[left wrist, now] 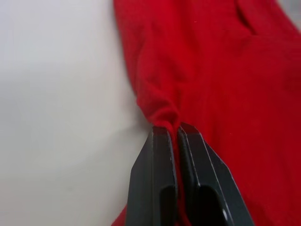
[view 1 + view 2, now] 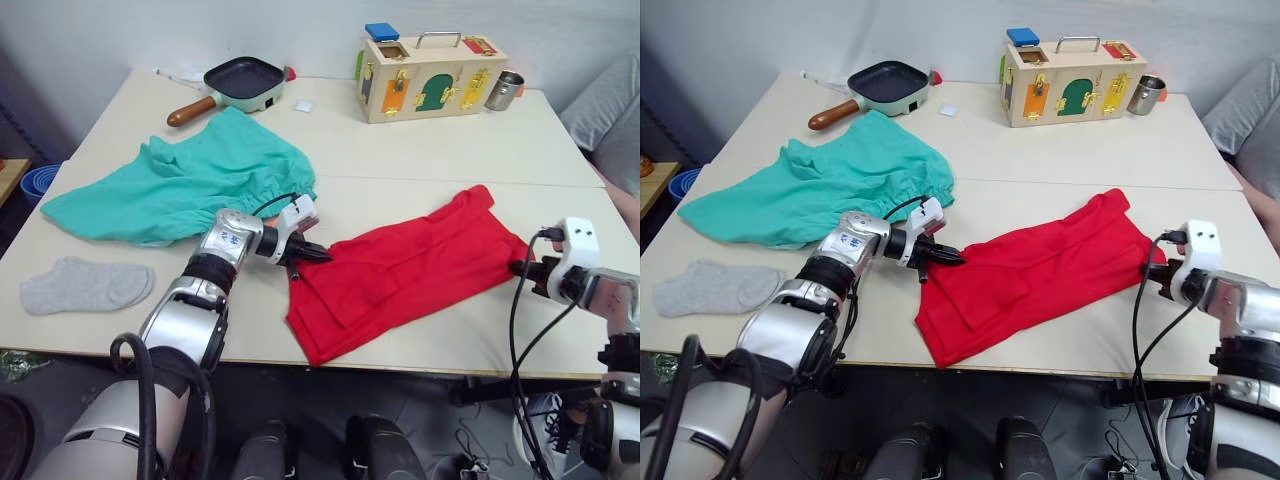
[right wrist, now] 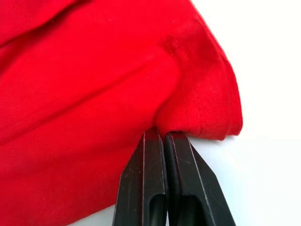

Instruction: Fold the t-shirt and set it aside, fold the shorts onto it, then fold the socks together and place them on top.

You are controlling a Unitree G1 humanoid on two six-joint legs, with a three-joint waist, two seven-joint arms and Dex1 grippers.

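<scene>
The red t-shirt [image 2: 400, 270] lies partly folded across the near middle of the table. My left gripper [image 2: 318, 254] is shut on its left edge, the cloth bunched between the fingers [image 1: 162, 179] in the left wrist view. My right gripper [image 2: 522, 268] pinches the shirt's right edge; its fingers [image 3: 181, 188] are closed on the hem. The teal-green shorts [image 2: 180, 185] are spread out at the left, behind my left arm. A pair of light grey socks [image 2: 85, 285] rests near the front left edge.
At the back stand a green frying pan [image 2: 240, 82] with a wooden handle, a wooden latch box [image 2: 430, 78] and a metal cup [image 2: 503, 90]. A small white piece [image 2: 305, 105] lies near the pan. A person in grey clothes [image 2: 610, 120] is beyond the table's right edge.
</scene>
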